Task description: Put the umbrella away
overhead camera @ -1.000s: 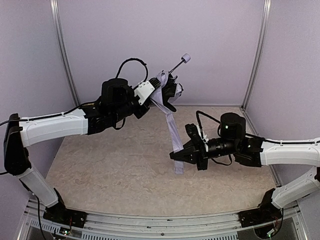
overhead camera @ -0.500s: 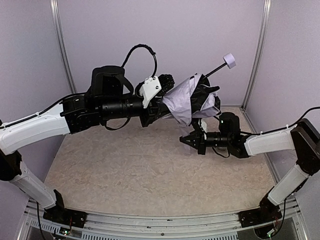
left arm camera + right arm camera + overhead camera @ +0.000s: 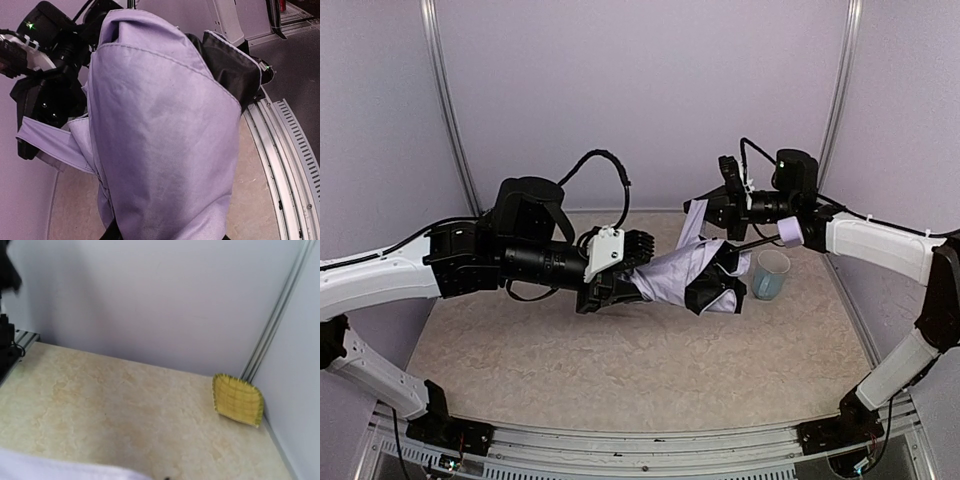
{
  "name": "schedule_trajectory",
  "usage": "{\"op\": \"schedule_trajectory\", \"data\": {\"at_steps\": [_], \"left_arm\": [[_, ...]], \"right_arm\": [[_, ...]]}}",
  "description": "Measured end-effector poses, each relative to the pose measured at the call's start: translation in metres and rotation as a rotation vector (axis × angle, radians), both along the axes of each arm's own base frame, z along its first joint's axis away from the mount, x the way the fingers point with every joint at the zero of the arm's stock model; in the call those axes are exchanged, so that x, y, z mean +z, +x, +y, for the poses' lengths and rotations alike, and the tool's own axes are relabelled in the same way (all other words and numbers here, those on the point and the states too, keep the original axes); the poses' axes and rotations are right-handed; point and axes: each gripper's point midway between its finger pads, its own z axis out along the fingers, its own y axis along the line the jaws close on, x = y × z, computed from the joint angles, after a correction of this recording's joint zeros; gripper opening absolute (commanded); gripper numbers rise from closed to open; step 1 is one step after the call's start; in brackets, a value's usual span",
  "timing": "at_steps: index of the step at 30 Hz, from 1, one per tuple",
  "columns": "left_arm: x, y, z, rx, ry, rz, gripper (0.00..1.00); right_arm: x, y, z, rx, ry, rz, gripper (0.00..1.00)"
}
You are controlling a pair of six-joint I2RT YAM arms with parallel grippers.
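Observation:
The umbrella (image 3: pixel 672 276) is a folded lavender bundle with black underside, held level above the table's middle. Its thin black shaft (image 3: pixel 760 241) runs right to the small lavender handle (image 3: pixel 790 232). My left gripper (image 3: pixel 628 278) is shut on the bundle's left end. In the left wrist view the fabric (image 3: pixel 160 140) fills the frame and hides the fingers. The strap (image 3: pixel 692 225) rises from the bundle to my right gripper (image 3: pixel 712 208), which is shut on its end. The strap also shows in the left wrist view (image 3: pixel 50 145). Of the umbrella, the right wrist view shows only a pale fabric edge (image 3: pixel 60 467).
A light-blue cup (image 3: pixel 770 273) stands upright on the table, right of the umbrella and under the right arm. A yellow woven dish (image 3: pixel 237 400) leans in a corner by a metal post. Purple walls close in the back and both sides.
The left arm has swung the umbrella forward from the back, still well above the table. The right gripper has gone from below the umbrella up and back, with the strap.

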Motion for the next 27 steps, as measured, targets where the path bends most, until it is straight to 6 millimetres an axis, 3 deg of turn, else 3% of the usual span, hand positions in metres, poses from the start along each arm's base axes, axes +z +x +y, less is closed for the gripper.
{"op": "schedule_trajectory", "data": {"at_steps": [5,12,16,20,27], "left_arm": [[-0.038,0.012,-0.019,0.011,0.074,0.024,0.0],[-0.075,0.021,-0.034,0.02,0.136,0.075,0.0],[-0.115,0.031,-0.028,0.04,0.228,0.18,0.0],[-0.161,0.041,-0.022,0.043,0.318,0.295,0.0],[-0.213,0.053,-0.008,0.078,0.392,0.492,0.0]], "right_arm": [[0.024,-0.015,-0.006,0.021,-0.032,-0.055,0.0],[0.011,-0.039,-0.007,-0.019,-0.088,-0.097,0.0],[-0.023,-0.076,0.011,-0.032,-0.115,-0.12,0.0],[-0.075,-0.112,0.031,-0.032,-0.189,-0.094,0.0],[-0.151,-0.117,0.032,-0.135,-0.283,-0.018,0.0]]}}
